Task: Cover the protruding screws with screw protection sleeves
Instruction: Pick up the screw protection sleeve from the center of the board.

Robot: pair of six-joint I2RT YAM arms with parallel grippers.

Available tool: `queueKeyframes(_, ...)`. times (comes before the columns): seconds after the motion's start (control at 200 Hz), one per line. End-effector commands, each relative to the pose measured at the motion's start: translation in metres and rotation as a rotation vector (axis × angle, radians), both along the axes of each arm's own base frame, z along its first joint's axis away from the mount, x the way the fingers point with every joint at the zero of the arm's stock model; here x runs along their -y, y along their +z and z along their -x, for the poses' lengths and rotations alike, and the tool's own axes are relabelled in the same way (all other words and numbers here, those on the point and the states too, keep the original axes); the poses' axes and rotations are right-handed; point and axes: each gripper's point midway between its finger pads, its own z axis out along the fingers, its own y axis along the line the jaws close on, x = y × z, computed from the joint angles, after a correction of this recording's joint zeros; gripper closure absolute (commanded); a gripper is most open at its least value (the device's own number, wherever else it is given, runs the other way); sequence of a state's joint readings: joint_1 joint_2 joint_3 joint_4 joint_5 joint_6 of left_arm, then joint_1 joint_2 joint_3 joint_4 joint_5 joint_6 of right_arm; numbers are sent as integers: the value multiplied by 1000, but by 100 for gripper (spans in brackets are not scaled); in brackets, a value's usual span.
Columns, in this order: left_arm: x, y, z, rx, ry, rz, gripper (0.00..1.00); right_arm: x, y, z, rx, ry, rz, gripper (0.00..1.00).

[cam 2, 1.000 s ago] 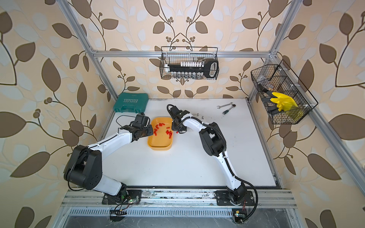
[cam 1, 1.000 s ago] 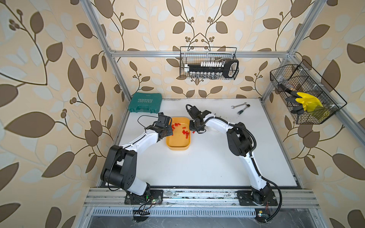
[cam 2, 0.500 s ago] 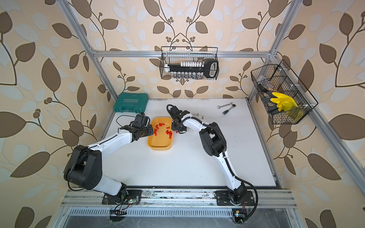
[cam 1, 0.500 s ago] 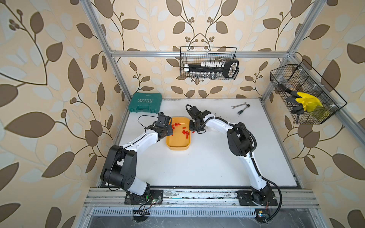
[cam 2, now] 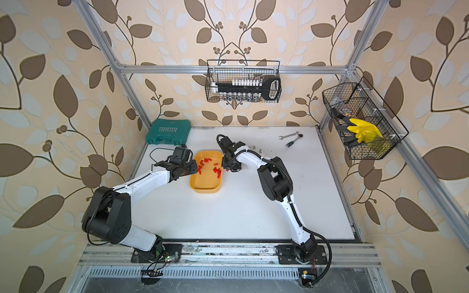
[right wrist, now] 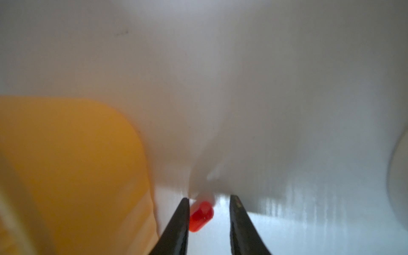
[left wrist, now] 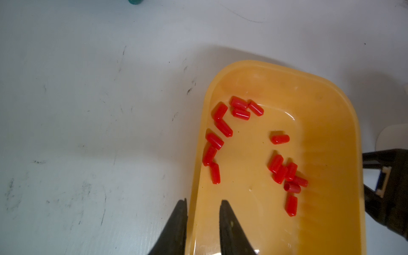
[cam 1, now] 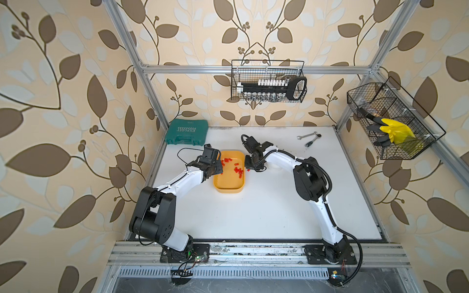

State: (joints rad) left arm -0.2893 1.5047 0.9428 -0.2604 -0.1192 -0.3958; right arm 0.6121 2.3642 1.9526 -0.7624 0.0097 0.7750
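Several red screw protection sleeves (left wrist: pixel 280 139) lie in the yellow tray (cam 1: pixel 228 190), also seen from above (cam 2: pixel 206 165). One more sleeve (right wrist: pixel 201 215) lies on the white table just outside the tray's right rim (cam 1: pixel 248 170). My right gripper (right wrist: pixel 208 198) stands open around it; the sleeve touches one finger only. My left gripper (left wrist: pixel 203 201) is open, its fingers above the tray's left rim, one on each side. Two thin grey protruding screws (cam 2: pixel 253 146) show behind the right arm; the white dome's edge (left wrist: pixel 393 136) is mostly hidden.
A green tool case (cam 1: pixel 186 132) lies at the back left. Two wrenches (cam 1: pixel 308 137) lie at the back right. Wire baskets hang on the back wall (cam 1: pixel 267 81) and the right wall (cam 1: pixel 390 121).
My right gripper has opened and the red sleeve now lies loose on the table between its fingers. Neither arm has visibly shifted.
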Motion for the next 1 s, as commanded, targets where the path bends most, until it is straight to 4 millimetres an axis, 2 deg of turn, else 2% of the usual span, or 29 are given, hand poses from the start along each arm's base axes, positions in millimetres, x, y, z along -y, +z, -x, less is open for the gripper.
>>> queueKeyframes(0.0,6,15,-1,43,-18,16,71,-4,-13,14,-88,-15,-21,76)
queueKeyframes(0.06,5,14,-1,41,-17,15,72,-6,-13,15,-95,-19,-32,81)
queueKeyframes(0.21,5,14,0,40,-16,14,71,-9,-10,12,-82,-28,-49,87)
queueKeyframes(0.34,6,13,-1,41,-19,17,71,-9,-8,8,-62,-11,-35,87)
queueKeyframes(0.41,6,15,-1,44,-20,16,71,-8,-8,8,-59,2,-25,81)
queueKeyframes(0.57,7,14,-2,42,-25,22,71,-8,-11,7,-63,18,-13,77)
queueKeyframes(0.795,8,15,-2,44,-27,25,71,-7,-18,7,-71,27,10,80)
queueKeyframes(0.995,8,15,-2,43,-26,23,71,-7,-17,8,-69,30,11,84)
